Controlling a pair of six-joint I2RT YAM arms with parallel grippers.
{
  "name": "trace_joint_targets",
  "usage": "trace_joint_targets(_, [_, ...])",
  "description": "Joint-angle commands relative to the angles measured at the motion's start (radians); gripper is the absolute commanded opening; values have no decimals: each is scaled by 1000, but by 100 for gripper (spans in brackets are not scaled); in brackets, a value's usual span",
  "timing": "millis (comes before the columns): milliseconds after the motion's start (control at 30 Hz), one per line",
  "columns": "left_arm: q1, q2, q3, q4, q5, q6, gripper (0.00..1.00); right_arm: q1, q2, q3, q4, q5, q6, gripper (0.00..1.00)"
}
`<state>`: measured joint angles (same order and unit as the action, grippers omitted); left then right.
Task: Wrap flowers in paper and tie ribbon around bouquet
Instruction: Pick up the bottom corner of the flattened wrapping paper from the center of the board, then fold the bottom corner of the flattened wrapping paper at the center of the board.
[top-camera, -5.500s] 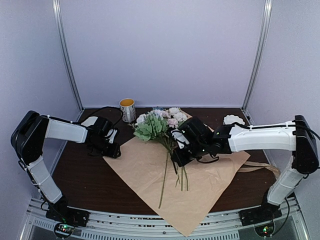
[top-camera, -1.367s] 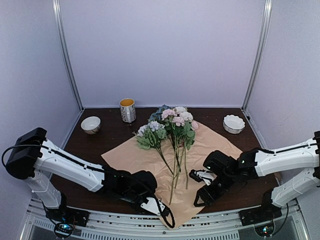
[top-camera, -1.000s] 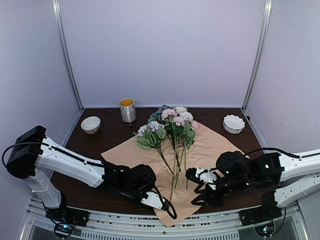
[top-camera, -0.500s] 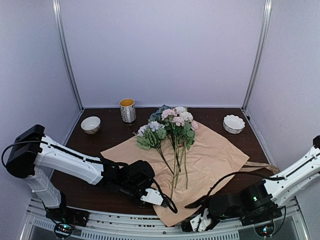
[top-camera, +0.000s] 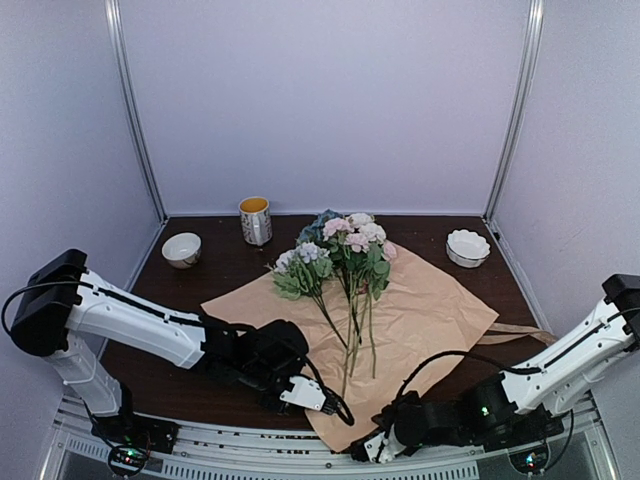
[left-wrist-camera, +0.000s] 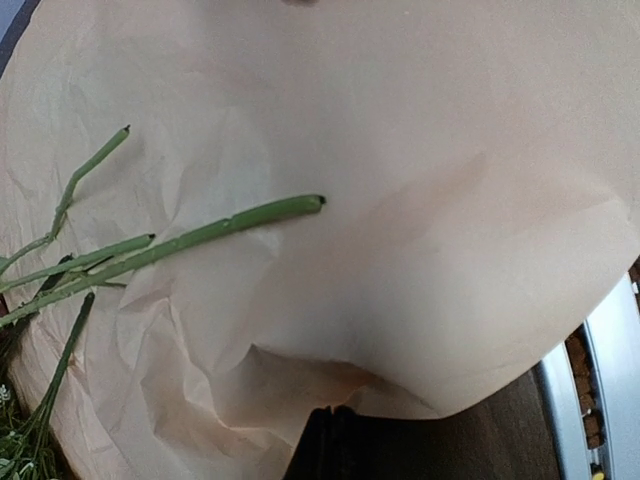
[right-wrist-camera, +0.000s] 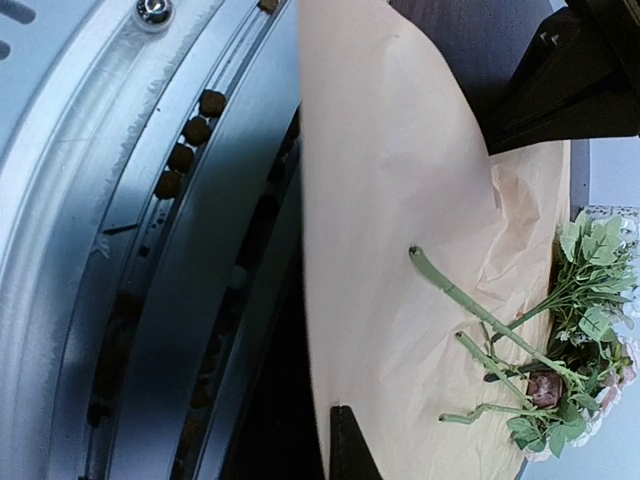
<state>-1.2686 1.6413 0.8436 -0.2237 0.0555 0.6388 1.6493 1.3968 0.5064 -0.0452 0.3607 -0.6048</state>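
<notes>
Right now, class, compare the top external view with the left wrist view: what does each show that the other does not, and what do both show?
Only the top external view: a mug, two white bowls, the flowers' pink blooms, and the ribbon at the table's right edge. Only the left wrist view: the cut stem ends up close, and fine crumpled creases. Both: the tan paper with green stems lying on it.

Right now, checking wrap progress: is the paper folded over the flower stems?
No, the stems lie bare on top of the open paper.
</notes>
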Motion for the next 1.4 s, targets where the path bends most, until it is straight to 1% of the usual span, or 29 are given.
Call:
trace_joint_targets(0, [13,-77,38,-65,-5,-47,23,7,-54,28,-88,5,5,0])
trace_joint_targets(67, [23,-124,42,-112,13,-61,42,7,-58,32,-115,-7,3,0])
trace_joint_targets(100, [34,-150,48,-137,37,-70,48,9,-58,34,-120,-6,1,0])
trace_joint_targets(133, [53,-176,57,-161,77,-85,52,9,-58,35,-125,-7,-4,0])
trace_joint_targets(200, [105,-218,79,-188,208,-121,56,9,-56,38,-131,-13,-18,0])
trace_joint_targets(233, [125,-230,77,-171,240,-137,56,10,-55,39,-136,-19,-25,0])
trace_joint_targets(300, [135,-224,61,-71,164,-180,53,10,-53,43,-146,-24,-31,0])
trace_joint_targets(333, [135,-201,66,-20,116,-200,48,11,-54,48,-153,-25,-30,0])
trace_joint_targets(433, [134,-69,136,-62,90,-206,39,12,-73,45,-173,-24,-27,0])
trace_joint_targets(500, [134,2,163,-88,67,-209,36,13,-104,33,-173,-52,-26,0])
trace_joint_targets(600, [133,46,135,-55,34,-185,36,11,-167,7,-163,-130,-19,0])
trace_joint_targets(700, [134,78,121,-48,31,-166,35,-12,-225,-17,-131,-204,18,0])
trace_joint_targets(800, [133,106,115,-47,28,-167,34,-81,-258,-17,-130,-296,82,0])
trace_joint_targets(933, [133,96,84,-17,43,-182,34,-171,-250,8,-147,-414,157,0])
trace_joint_targets(1033, [136,50,63,12,44,-197,37,-211,-224,27,-138,-440,183,0])
trace_joint_targets(1200, [141,-113,-3,81,82,-226,51,-301,-207,77,-182,-503,200,0])
trace_joint_targets(1233, [141,-156,-18,93,105,-229,53,-318,-204,85,-193,-506,199,0])
trace_joint_targets(1300, [138,-225,-47,114,163,-232,59,-348,-203,100,-211,-522,193,0])
trace_joint_targets(1367, [99,-253,-63,115,167,-217,64,-369,-197,114,-241,-533,178,0])
